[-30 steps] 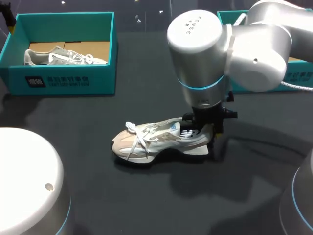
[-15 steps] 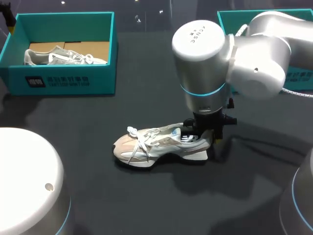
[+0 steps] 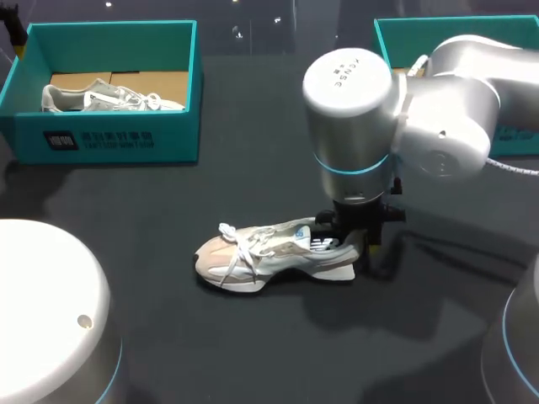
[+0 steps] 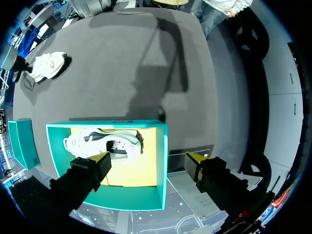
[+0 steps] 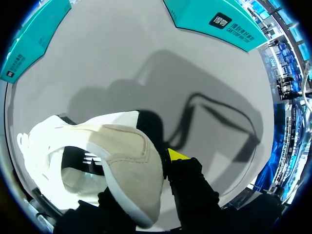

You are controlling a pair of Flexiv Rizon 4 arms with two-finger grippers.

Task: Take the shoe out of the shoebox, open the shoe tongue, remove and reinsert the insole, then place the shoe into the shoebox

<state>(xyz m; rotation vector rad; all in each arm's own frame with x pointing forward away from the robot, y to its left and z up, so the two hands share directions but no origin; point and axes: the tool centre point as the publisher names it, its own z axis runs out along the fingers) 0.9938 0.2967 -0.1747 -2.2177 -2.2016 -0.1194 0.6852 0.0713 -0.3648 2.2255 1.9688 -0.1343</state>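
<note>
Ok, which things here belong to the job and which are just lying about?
Job: shoe on the table, heel in the right tool; right shoebox, probably its own.
Lying about: left shoebox holding a second shoe; left tool, open above it.

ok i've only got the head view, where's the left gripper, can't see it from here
observer: the left gripper hangs open above the teal shoebox that holds the second shoe, with nothing between its fingers
operator: and is the right gripper clamped on the heel, the arm blocks it for me
observer: yes; the right wrist view shows the beige heel of the shoe on the table between the right gripper's fingers
</note>
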